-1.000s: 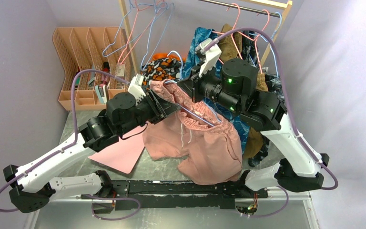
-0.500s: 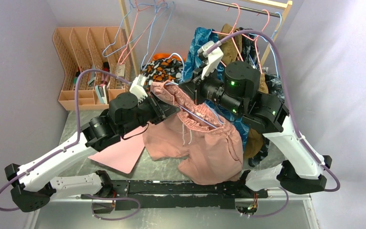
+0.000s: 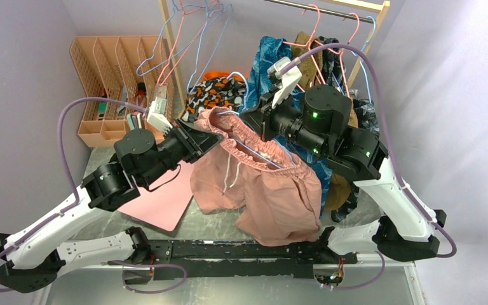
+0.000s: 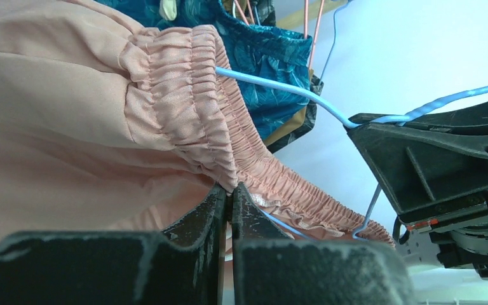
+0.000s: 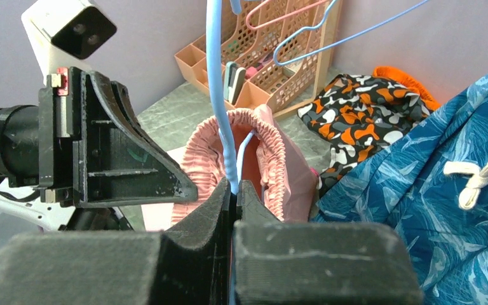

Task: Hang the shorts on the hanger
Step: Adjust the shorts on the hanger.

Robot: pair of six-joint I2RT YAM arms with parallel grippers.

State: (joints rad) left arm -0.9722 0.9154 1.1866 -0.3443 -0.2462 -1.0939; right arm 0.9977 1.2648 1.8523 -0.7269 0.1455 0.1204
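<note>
The dusty-pink shorts (image 3: 267, 190) hang in mid-air over the table, waistband held up and stretched. My left gripper (image 3: 213, 138) is shut on the gathered waistband (image 4: 197, 114) at its left end. My right gripper (image 3: 254, 121) is shut on the light-blue wire hanger (image 5: 216, 82), whose wire (image 4: 279, 89) runs through the waistband opening; its lower bar (image 3: 254, 152) shows inside the shorts. In the right wrist view the waistband (image 5: 254, 133) loops around the blue wire just beyond my fingertips. The white drawstring (image 3: 232, 175) dangles down the front.
A garment rail (image 3: 330, 6) with pink and blue hangers (image 3: 184, 38) stands behind. A blue patterned garment (image 3: 273, 57) and an orange-black one (image 3: 213, 92) lie behind the shorts. A peach organiser (image 3: 117, 76) is far left. A flat pink board (image 3: 159, 203) lies on the table.
My left arm has pulled back to the left with the waistband, stretching it wider along the hanger. The right gripper with the hanger has barely moved.
</note>
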